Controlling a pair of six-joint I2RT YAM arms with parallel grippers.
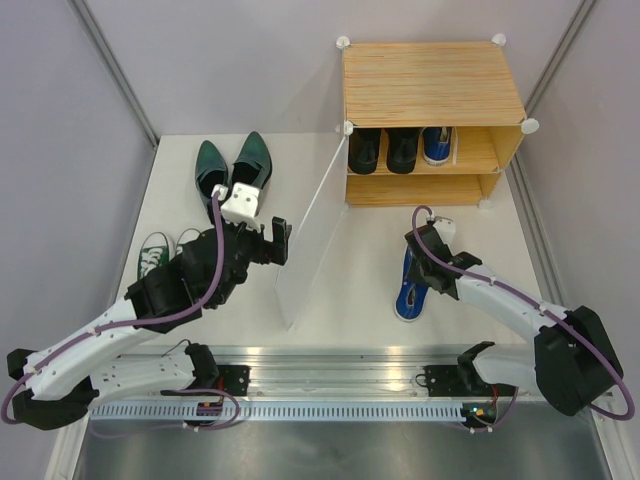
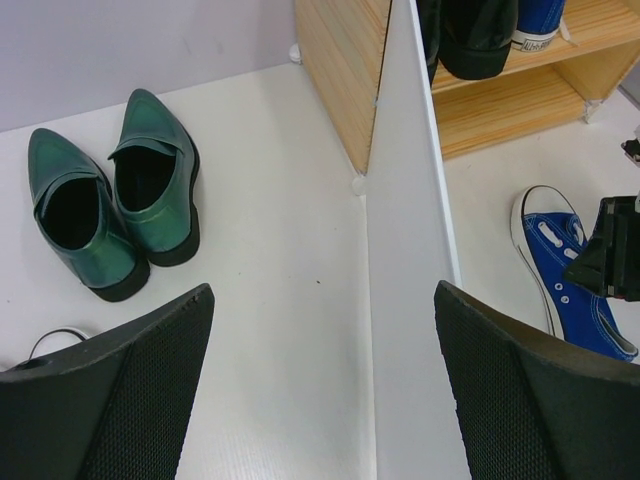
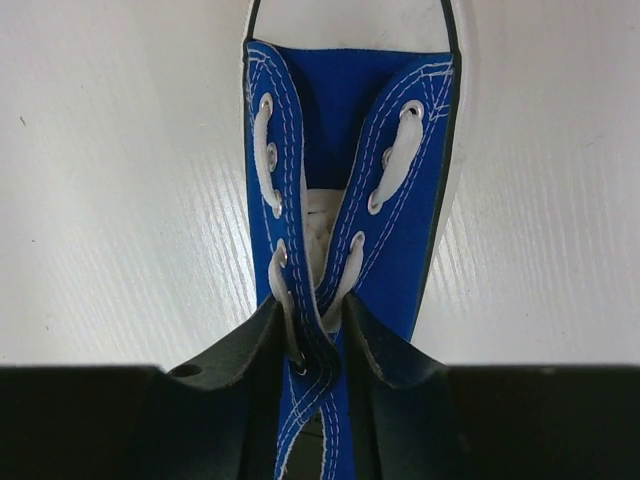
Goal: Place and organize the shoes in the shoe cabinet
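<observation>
The shoe cabinet (image 1: 430, 75), light wood-grain with white round corner connectors, stands far right, its translucent door panel (image 1: 310, 235) swung open toward the near side. On its upper shelf sit the black leather dress shoes (image 1: 385, 150) and one blue sneaker (image 1: 437, 146). The second blue canvas sneaker (image 1: 410, 290), white-laced, lies on the table (image 1: 365, 270) just before the cabinet, and the right gripper (image 3: 312, 318) is pinched closed on its laced throat. The dark green pointed shoes (image 1: 232, 172) lie far left, with the green white-toed sneakers (image 1: 160, 255) nearer. The left gripper (image 2: 322, 288) hangs spread wide at the panel's edge.

Left arm (image 1: 92, 337) and right arm (image 1: 500, 298): white shells, black joints, purple cables (image 1: 216, 250) behind black mesh-textured fingers (image 2: 130, 400).
</observation>
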